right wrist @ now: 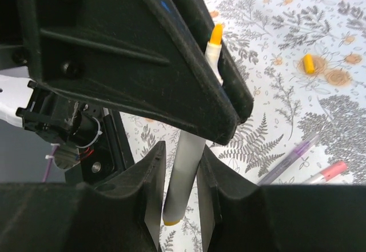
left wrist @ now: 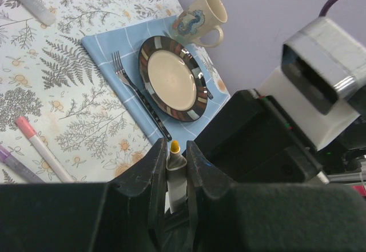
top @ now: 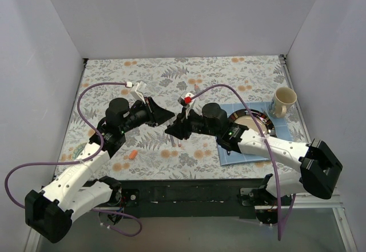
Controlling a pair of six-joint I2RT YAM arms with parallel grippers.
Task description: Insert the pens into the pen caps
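Observation:
My left gripper [left wrist: 173, 149] is shut on a whitish pen [left wrist: 175, 169] whose bare orange tip [left wrist: 174, 147] sticks out past the jaws. The two grippers meet above the table's middle, the left one [top: 170, 116] just beyond the right one [top: 171, 131]. In the right wrist view the same pen [right wrist: 184, 166] runs from the left gripper down between my right gripper's [right wrist: 182, 155] jaws. They stand closely around it, with a thin gap on one side. An orange cap [right wrist: 309, 63] lies on the cloth, also in the top view [top: 132, 155]. A purple pen [right wrist: 286, 160] and a pink-ended pen [right wrist: 329, 172] lie side by side.
A blue cloth [left wrist: 106, 46] holds a dark-rimmed plate [left wrist: 197, 106] and a fork [left wrist: 134, 89], with a mug [left wrist: 200, 18] behind. Another whitish pen [left wrist: 26, 0] lies farther off. In the top view the mug [top: 283, 102] stands at the right.

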